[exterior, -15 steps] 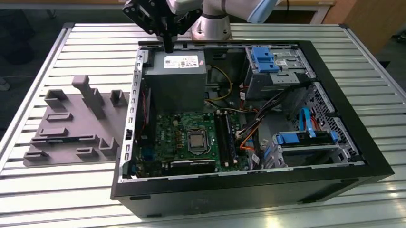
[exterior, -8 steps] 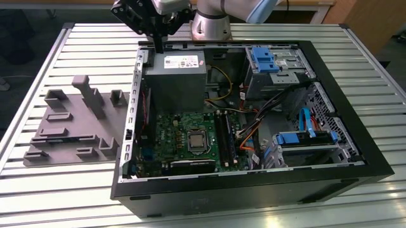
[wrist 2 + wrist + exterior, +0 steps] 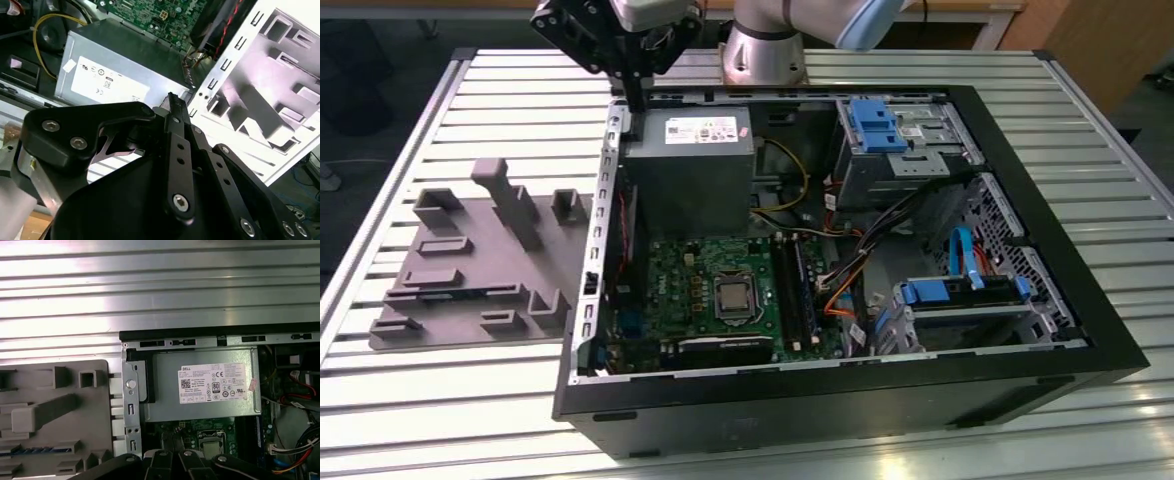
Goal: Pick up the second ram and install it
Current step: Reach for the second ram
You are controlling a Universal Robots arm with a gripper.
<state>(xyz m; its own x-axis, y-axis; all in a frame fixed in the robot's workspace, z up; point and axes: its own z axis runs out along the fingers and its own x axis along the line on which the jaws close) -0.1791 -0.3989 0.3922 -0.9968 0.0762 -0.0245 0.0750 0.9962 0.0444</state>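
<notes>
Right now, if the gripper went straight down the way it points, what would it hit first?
Probably the grey power-supply box, at its edge beside the case wall; the gripper hangs above that corner. Depth is unclear; it might catch the wall instead.

The exterior view overlooks the whole case (image 3: 854,405); both wrist views, seemingly nearer, share its power supply (image 3: 125,60) (image 3: 205,385).

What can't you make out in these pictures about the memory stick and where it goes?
Memory stick: in the first wrist view, a bluish strip sunk in a slot of the grey tray; its chips are hidden.
Memory slots: in the exterior view, too small to tell whether a stick already sits in one.
Motherboard: in the second wrist view, cut off by the picture edge, with the gripper blocking the foreground.
</notes>
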